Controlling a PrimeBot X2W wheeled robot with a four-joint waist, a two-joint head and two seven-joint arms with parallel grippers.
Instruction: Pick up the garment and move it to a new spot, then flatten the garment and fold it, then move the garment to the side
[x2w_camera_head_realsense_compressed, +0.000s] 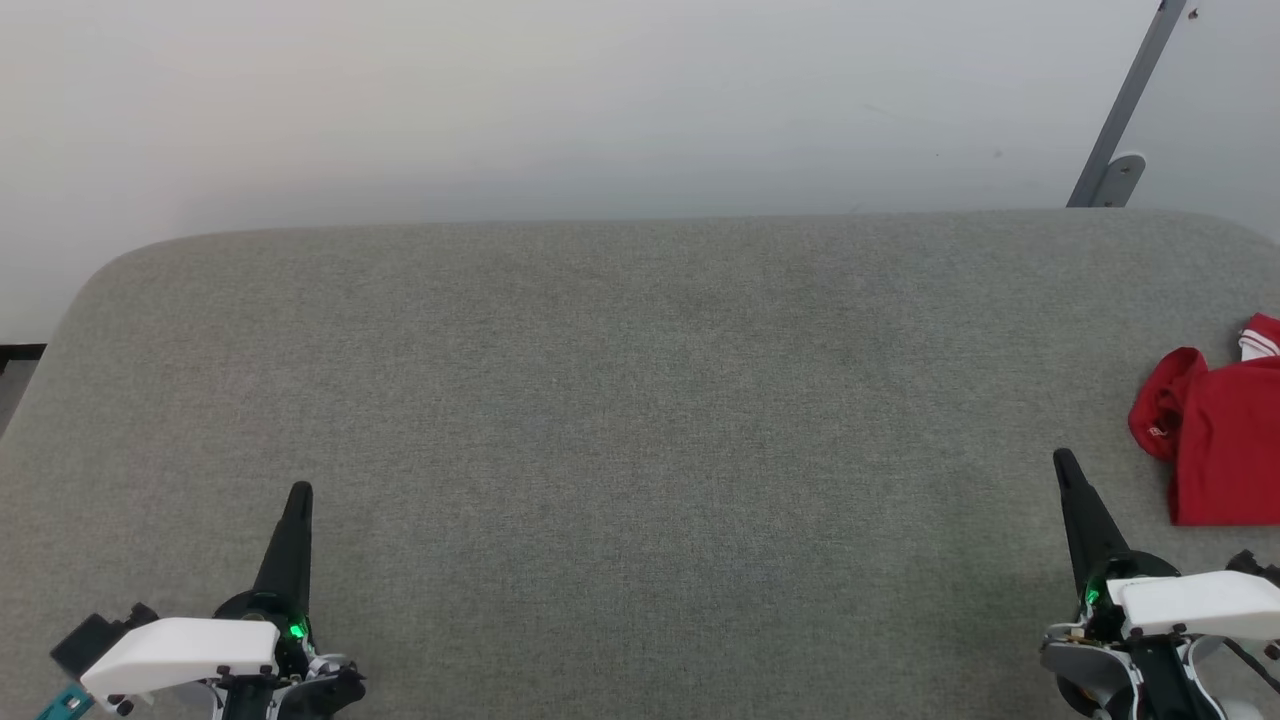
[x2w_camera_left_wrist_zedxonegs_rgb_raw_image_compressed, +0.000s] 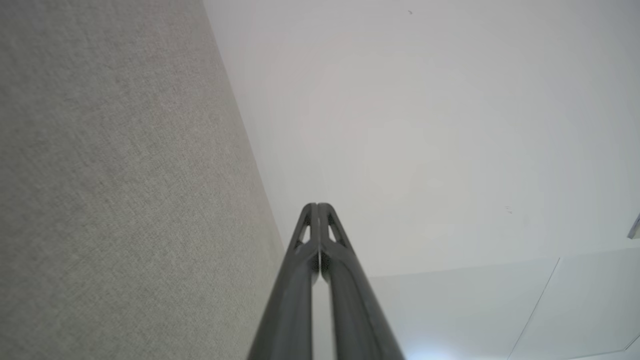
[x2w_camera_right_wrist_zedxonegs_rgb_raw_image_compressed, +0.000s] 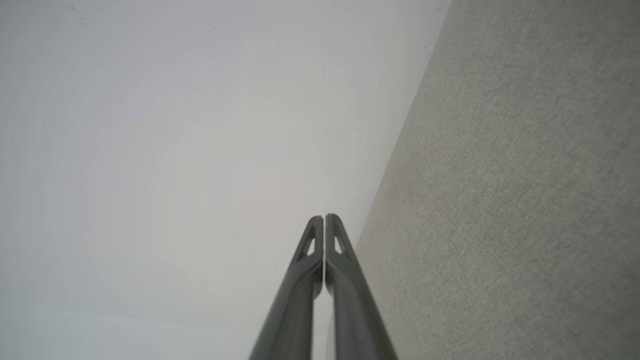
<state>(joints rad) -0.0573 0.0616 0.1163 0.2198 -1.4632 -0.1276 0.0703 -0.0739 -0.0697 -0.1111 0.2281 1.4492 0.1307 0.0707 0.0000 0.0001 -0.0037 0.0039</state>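
Observation:
The garment (x2w_camera_head_realsense_compressed: 1225, 435) is a red T-shirt lying folded at the far right edge of the grey padded table (x2w_camera_head_realsense_compressed: 640, 400), with a bit of white striped sleeve at its top and part of it cut off by the head view's edge. My right gripper (x2w_camera_head_realsense_compressed: 1064, 461) is shut and empty, its tip a short way left of and below the garment, apart from it. My left gripper (x2w_camera_head_realsense_compressed: 300, 492) rests shut and empty at the lower left, far from the garment. In the wrist views both sets of fingers are pressed together: left gripper (x2w_camera_left_wrist_zedxonegs_rgb_raw_image_compressed: 317, 206), right gripper (x2w_camera_right_wrist_zedxonegs_rgb_raw_image_compressed: 324, 218).
A white wall (x2w_camera_head_realsense_compressed: 600, 100) rises behind the table's rounded far edge. A grey metal bracket (x2w_camera_head_realsense_compressed: 1120, 130) leans against the wall at the upper right. The wide grey surface stretches between the two grippers.

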